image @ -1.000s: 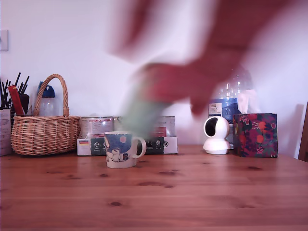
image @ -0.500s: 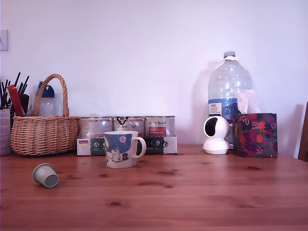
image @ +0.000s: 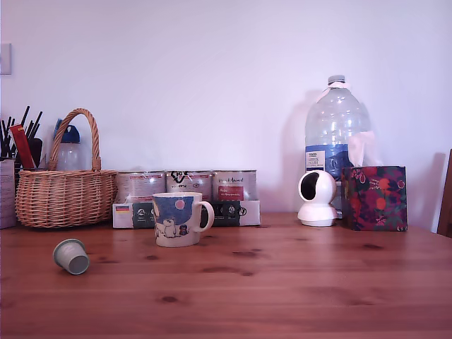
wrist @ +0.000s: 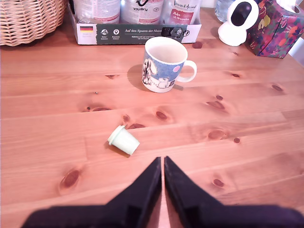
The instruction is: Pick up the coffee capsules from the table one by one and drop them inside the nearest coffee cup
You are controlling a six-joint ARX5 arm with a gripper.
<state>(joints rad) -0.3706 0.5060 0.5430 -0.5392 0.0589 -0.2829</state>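
On the exterior view's left, a wicker basket (image: 66,192) stands at the back of the desk (image: 282,282), and in front of it a single pale grey-green coffee capsule (image: 71,256) lies tipped on its side on the reddish planks, its round end turned toward that camera. Toward the exterior view's right comes the coffee cup (image: 179,219), upright, white with a blue night scene, its handle pointing to the exterior view's right; the capsule lies well apart from it and nearer the camera. Behind the cup three silver tins (image: 187,185) sit in a low cardboard tray. Farther right are a small white round camera (image: 317,198), a large clear water bottle (image: 336,134) and a flowered tissue box (image: 374,198). The arm does not show in the exterior view. In the wrist view the black claw (wrist: 162,164) hangs above bare wood with its two fingertips (wrist: 154,171) drawn almost together, only a thin slit between them, gripping nothing. The capsule (wrist: 123,139) lies on its side just beyond the tips and off to one side, not touching them, and the cup (wrist: 164,64) stands farther off, past the capsule, its mouth open and its inside plain white.
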